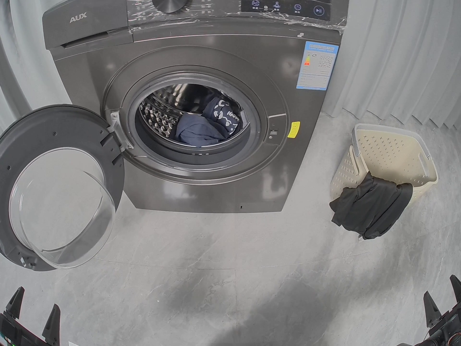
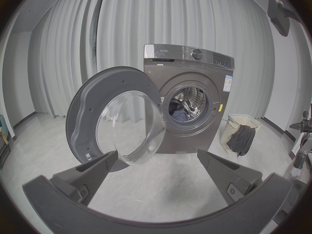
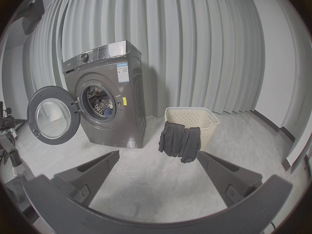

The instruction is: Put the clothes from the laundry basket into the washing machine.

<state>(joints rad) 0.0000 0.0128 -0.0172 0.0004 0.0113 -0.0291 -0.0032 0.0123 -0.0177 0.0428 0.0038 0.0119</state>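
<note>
While my left end effector [image 2: 156,153] and right end effector [image 3: 157,153] hang released and empty, a black garment [image 1: 370,211] drapes the laundry basket [image 1: 391,133] rim; dark clothes [image 1: 204,126] in the washing machine [image 1: 192,188] drum lie partly hidden.

Washing machine [image 1: 201,195]: logo [image 1: 78,18], upper left of frame; blue label [image 1: 317,66], upper right; yellow sticker [image 1: 293,129], centre right; small print illegible.
</note>
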